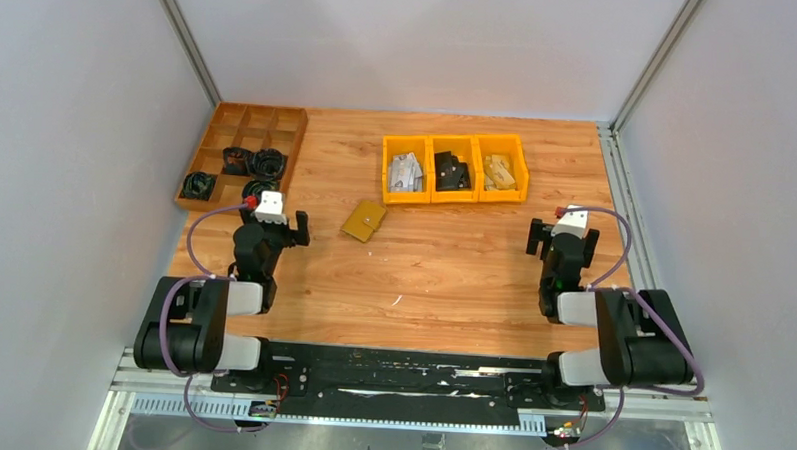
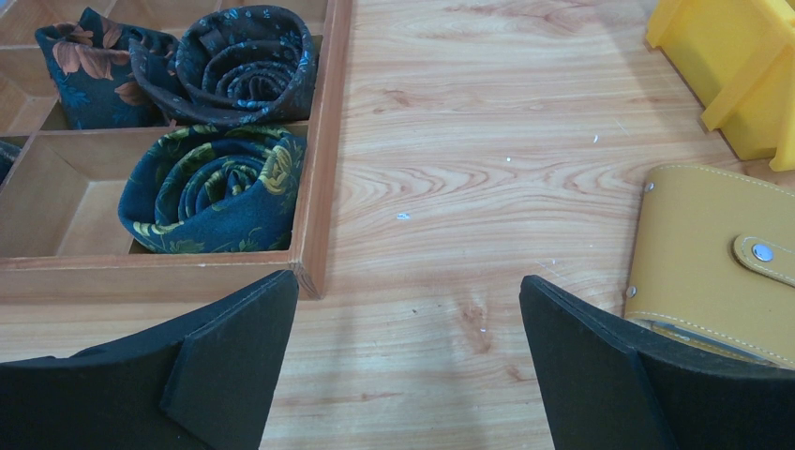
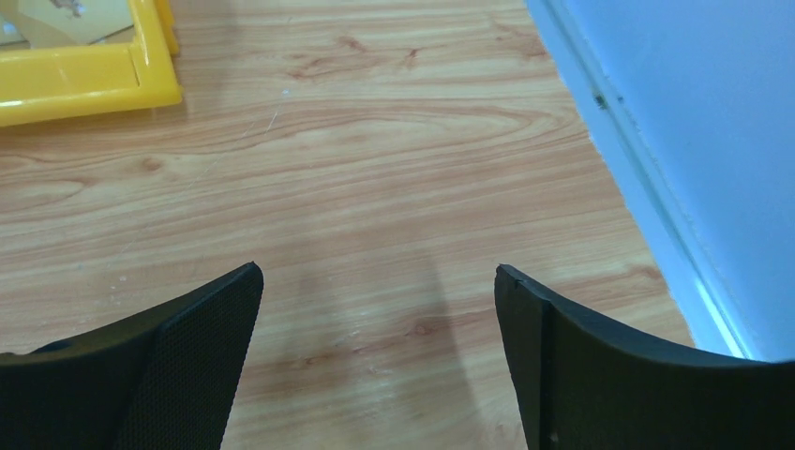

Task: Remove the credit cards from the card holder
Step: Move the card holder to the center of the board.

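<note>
- Mustard-yellow and leather-like, the card holder point(image 1: 364, 221) lies flat and folded shut on the wooden table point(image 1: 453, 277). It sits a little in front of the leftmost of three yellow bins point(image 1: 455, 139) and to the right of the left gripper point(image 1: 272, 224).
- From above, the holder is turned at a slant to the table edges, one corner pointing toward the arms. It looks almost square there, so its long axis is hard to tell.
- Its snap tab point(image 2: 764, 253) wraps over from the right side, pointing left across the face, with the metal stud showing.
- In the left wrist view the holder point(image 2: 712, 258) fills the right edge, its left border in full view and its lower edge meeting the right-hand finger point(image 2: 600, 375).
- The left gripper point(image 2: 408, 300) has its fingers spread wide over bare wood, holding nothing.
- The right gripper point(image 1: 564, 238) is well apart from the holder on the far right of the table. Its fingers are also spread wide and hold nothing point(image 3: 375, 281).
- A wooden divided tray point(image 1: 262, 107) stands at the far left with rolled dark patterned fabrics point(image 2: 216, 192) in its compartments.
- The leftmost bin holds pale grey flat pieces point(image 1: 406, 171), the middle one black pieces, and the right one tan pieces.
</note>
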{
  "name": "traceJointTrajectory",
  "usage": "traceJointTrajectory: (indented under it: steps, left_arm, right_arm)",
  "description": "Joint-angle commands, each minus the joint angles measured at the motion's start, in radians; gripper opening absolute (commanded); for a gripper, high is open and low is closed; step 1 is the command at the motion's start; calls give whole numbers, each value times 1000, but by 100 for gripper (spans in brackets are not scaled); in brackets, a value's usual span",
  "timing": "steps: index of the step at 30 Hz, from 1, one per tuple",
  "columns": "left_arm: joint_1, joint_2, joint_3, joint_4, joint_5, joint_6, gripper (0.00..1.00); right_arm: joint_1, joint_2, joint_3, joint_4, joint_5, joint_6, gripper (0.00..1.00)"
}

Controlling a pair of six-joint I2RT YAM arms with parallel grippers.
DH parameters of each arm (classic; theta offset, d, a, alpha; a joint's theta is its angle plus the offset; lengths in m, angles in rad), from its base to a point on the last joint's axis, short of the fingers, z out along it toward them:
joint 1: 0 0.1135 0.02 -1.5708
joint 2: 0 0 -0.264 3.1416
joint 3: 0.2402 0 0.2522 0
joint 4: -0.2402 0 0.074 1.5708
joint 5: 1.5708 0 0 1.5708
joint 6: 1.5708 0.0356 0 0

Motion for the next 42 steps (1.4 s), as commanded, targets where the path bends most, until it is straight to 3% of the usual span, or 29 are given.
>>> traceJointTrajectory:
  steps: [1, 5, 10, 14, 16, 19, 23, 29, 36, 42]
  left_arm:
    - [7, -99, 59, -126, -44, -10, 100]
    - [7, -200, 219, -516, -26, 35, 100]
    - [7, -274, 398, -920, 73, 104, 100]
    - [7, -258, 559, -1193, 124, 103, 100]
    - [7, -234, 637, -1287, 155, 112, 100]
    - [7, -210, 721, -1414, 154, 130, 100]
    - [7, -211, 792, -1551, 158, 160, 100]
    - [66, -234, 842, -1683, 184, 178, 100]
    - [152, -148, 928, -1803, 253, 195, 98]
    - [216, -104, 971, -1856, 292, 213, 96]
  right_arm:
    - [45, -154, 67, -193, 124, -25, 97]
    - [50, -335, 213, -571, 110, 145, 97]
    - [16, -368, 357, -876, -8, 574, 100]
    - [23, -291, 376, -793, -353, 606, 100]
    - [66, -236, 447, -862, -373, 624, 100]
    - [203, -145, 571, -1006, -261, 631, 100]
    - [422, 34, 723, -1087, -105, 648, 100]
    - [644, 320, 999, -1171, 52, 710, 100]
    - [798, 659, 1430, -1368, 169, 753, 100]
    - [856, 836, 1628, -1413, 236, 749, 100]
